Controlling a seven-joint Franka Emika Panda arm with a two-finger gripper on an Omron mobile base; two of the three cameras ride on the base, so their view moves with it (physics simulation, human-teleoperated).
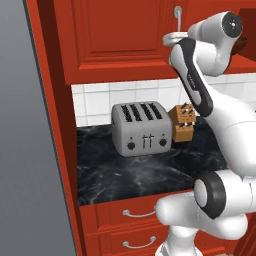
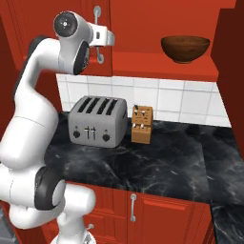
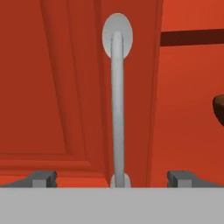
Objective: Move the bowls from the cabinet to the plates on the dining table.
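Gripper [image 3: 112,178] jaws spread fully wide, gripping nothing, the cabinet [image 3: 65,87] door handle [image 3: 117,105] centred between them, untouched.

The white arm [image 1: 210,125] rises from the lower right and reaches up to the red cabinet [image 1: 120,35], its wrist right at the door's silver handle [image 1: 178,15]. Below and left of the wrist, a grey toaster [image 1: 141,129] stands on the black counter [image 1: 145,172], with a wooden knife block [image 1: 183,122] just beside it, nearer the arm.
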